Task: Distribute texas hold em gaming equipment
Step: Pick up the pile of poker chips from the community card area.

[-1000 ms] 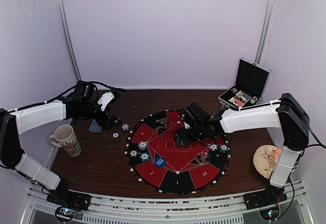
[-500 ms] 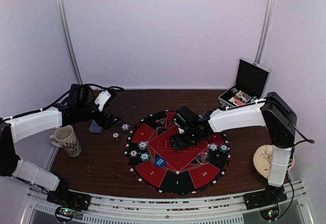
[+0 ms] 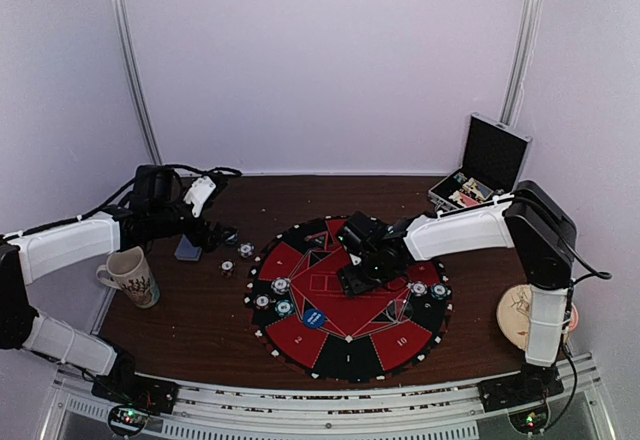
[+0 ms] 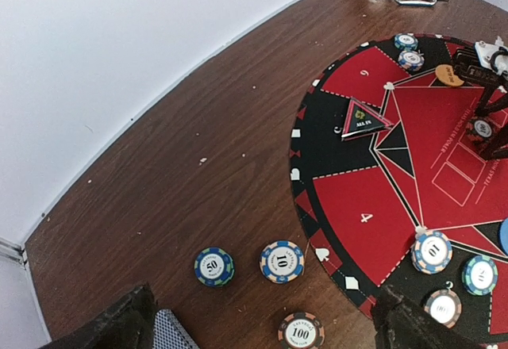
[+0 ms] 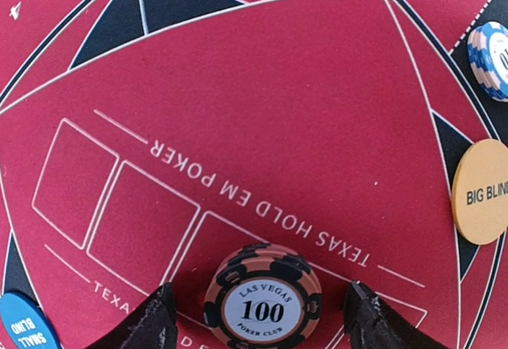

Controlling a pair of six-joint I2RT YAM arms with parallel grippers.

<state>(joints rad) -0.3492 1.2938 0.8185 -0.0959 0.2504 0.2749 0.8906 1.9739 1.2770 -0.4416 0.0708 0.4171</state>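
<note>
My right gripper (image 5: 262,327) stands open low over the red centre of the round poker mat (image 3: 345,305). A short stack of black-and-salmon 100 chips (image 5: 263,297) sits between its fingertips, with a gap on each side. The orange BIG BLIND disc (image 5: 481,192) and the blue SMALL BLIND disc (image 5: 24,327) lie on the mat nearby. My left gripper (image 4: 266,329) hangs open above the wooden table left of the mat. Under it lie a 50 chip (image 4: 213,266), a 10 chip (image 4: 282,261), a 100 chip (image 4: 301,331) and the blue-backed cards (image 4: 173,333).
A patterned mug (image 3: 130,275) stands at the table's left edge. An open black case (image 3: 482,172) sits at the back right, and a pale plate (image 3: 525,315) lies by the right arm. More chips (image 3: 281,285) rest on the mat's left rim and others (image 3: 428,289) on its right.
My right gripper has slid left over the mat's centre and its fingers have come closer together around the 100 chips. The left gripper has drawn back slightly to the left.
</note>
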